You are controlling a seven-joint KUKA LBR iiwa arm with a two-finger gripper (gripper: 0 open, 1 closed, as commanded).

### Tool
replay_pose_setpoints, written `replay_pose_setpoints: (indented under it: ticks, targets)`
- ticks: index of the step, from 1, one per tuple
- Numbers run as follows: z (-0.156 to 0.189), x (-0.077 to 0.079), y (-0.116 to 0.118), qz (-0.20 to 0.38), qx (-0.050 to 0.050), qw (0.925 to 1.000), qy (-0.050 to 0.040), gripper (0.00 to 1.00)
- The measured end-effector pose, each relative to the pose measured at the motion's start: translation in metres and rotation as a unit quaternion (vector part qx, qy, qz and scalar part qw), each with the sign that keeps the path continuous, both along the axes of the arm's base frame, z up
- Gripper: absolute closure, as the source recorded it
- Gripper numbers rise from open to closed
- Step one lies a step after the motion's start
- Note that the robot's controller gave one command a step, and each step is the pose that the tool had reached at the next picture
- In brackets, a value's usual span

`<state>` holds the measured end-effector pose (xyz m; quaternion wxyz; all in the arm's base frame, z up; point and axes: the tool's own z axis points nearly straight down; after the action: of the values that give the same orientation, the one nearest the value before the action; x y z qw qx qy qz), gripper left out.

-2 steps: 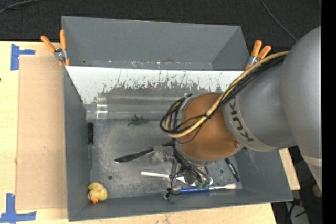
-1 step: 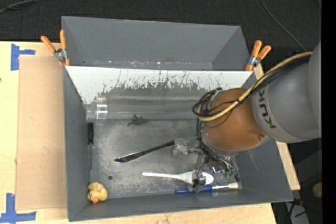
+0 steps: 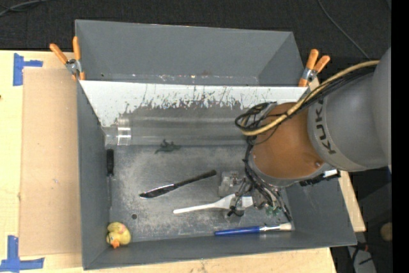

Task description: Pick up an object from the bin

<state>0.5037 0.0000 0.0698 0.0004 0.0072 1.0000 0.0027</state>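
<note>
Grey bin (image 3: 185, 51) floor carries a black knife (image 3: 179, 184), white utensil (image 3: 201, 207) and blue paintbrush (image 3: 249, 231). Gripper (image 3: 241, 201) sits at the utensil's right end; whether it is spread or pinching, I cannot tell.

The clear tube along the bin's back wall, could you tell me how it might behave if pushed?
The clear tube lies on its side, so it would probably roll. Its smooth, see-through wall looks slippery and is likely light.

Grey bin (image 3: 185, 57): knife (image 3: 179, 184), white utensil (image 3: 201, 206), paintbrush (image 3: 246, 231), yellow duck (image 3: 117, 234)
</note>
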Motion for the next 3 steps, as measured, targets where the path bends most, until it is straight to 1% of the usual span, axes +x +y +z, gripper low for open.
replay_pose_setpoints:
  ticks: [1, 2, 3]
  targets:
    - [0.000, 0.000, 0.000, 0.000, 0.000, 1.0000, 0.0000, 1.00]
    - [0.015, -0.003, 0.000, 0.000, 0.000, 1.0000, 0.0052, 1.00]
    - [0.045, -0.001, 0.000, 0.001, 0.000, 1.0000, 0.0011, 1.00]
